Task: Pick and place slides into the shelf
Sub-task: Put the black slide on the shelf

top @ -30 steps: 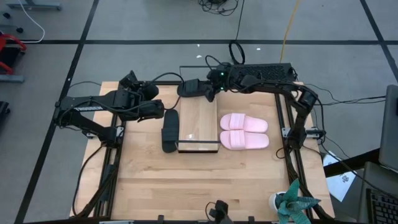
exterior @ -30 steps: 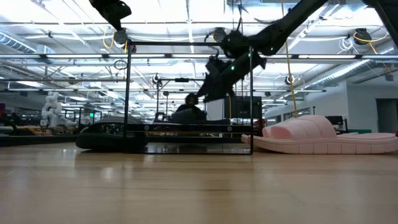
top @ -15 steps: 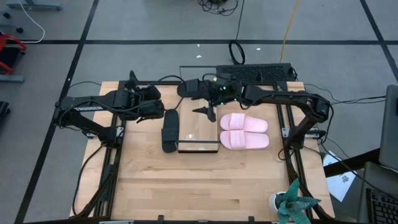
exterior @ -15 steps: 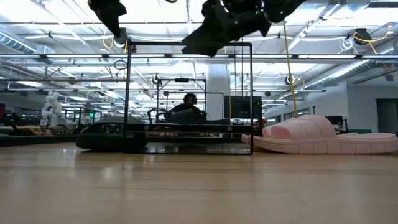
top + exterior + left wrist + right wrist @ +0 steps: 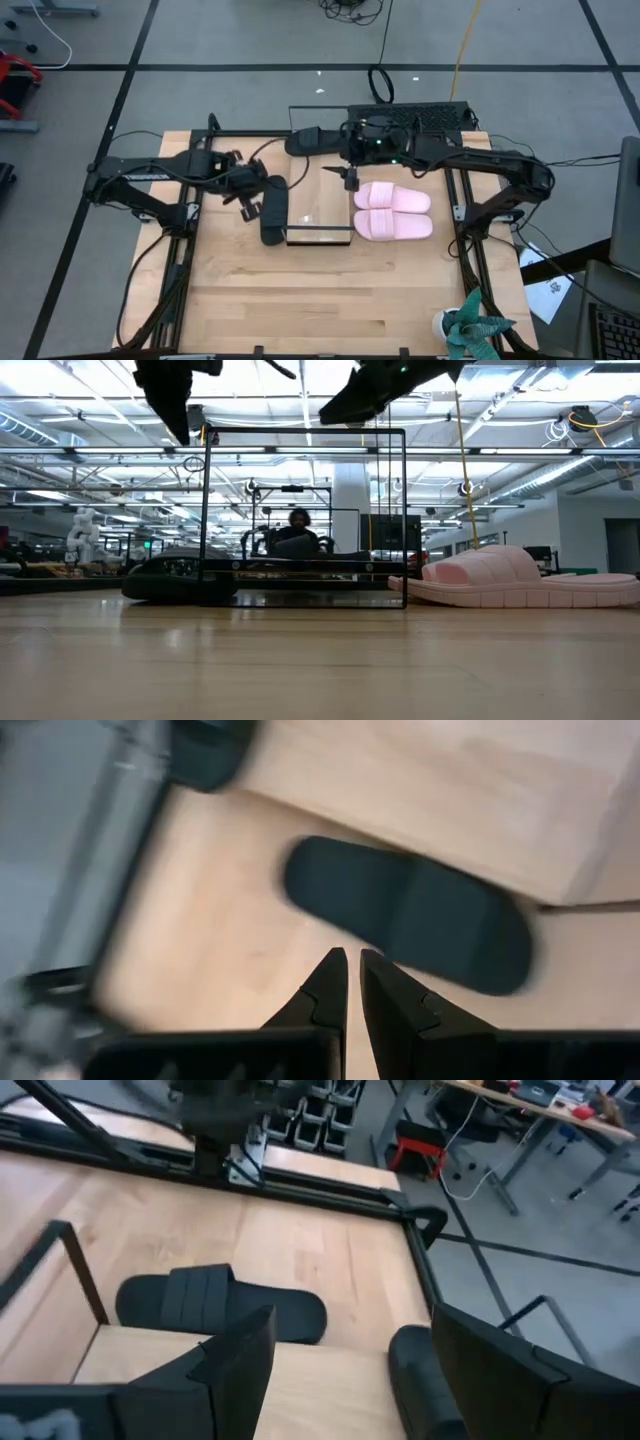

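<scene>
A black slide (image 5: 272, 210) lies flat on the table beside the shelf's (image 5: 320, 205) left side, also seen in the left wrist view (image 5: 410, 915) and the low view (image 5: 175, 582). The second black slide (image 5: 305, 140) lies at the shelf's far end (image 5: 420, 1370). Two pink slides (image 5: 392, 210) lie side by side to the right of the shelf (image 5: 510, 580). My left gripper (image 5: 250, 207) hovers just left of the near black slide with its fingers shut (image 5: 352, 975). My right gripper (image 5: 350, 182) hangs open (image 5: 350, 1370) high over the shelf's far right part (image 5: 350, 405).
A keyboard (image 5: 410, 115) and cables lie past the table's far edge. A potted plant (image 5: 475, 325) stands at the near right corner. The near half of the tabletop (image 5: 320, 290) is bare wood. A person (image 5: 295, 535) shows in the room beyond.
My right gripper has left the black slide at the shelf's far end, risen, and moved toward the near edge, over the shelf. My left gripper has moved toward the black slide beside the shelf and dropped a little. No slide has moved.
</scene>
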`<state>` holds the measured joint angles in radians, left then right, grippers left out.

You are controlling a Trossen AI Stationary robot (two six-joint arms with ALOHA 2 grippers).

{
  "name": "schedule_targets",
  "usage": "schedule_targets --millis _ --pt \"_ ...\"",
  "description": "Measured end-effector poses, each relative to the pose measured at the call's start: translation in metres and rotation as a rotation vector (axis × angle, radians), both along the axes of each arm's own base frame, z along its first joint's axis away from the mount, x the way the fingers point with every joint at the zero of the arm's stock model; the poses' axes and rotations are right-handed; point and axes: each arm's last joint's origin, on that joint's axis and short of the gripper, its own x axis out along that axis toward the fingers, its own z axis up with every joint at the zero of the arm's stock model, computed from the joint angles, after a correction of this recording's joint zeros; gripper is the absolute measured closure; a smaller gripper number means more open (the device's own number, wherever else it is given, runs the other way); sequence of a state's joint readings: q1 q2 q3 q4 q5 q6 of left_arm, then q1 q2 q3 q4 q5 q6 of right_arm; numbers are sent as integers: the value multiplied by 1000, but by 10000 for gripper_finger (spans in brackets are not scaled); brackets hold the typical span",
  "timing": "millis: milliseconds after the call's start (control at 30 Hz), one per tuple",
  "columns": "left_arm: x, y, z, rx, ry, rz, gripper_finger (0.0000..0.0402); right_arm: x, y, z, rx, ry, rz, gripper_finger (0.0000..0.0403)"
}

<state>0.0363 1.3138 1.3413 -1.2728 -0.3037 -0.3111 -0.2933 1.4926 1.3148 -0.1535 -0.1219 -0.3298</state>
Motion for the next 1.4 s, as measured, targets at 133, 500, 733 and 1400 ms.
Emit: schedule_targets --millis 133,500,733,1400 --pt "4 -7 -26 -147 3 27 371 -15 2 10 -28 32 -59 145" --pt "-2 -59 -46 -275 6 82 371 -44 2 27 -133 85 -198 145" --pt "-9 -105 -43 -164 -143 56 371 -50 -6 31 -129 67 -235 145" --pt "14 -168 -116 148 -87 76 371 -51 -8 29 -119 84 -243 145"
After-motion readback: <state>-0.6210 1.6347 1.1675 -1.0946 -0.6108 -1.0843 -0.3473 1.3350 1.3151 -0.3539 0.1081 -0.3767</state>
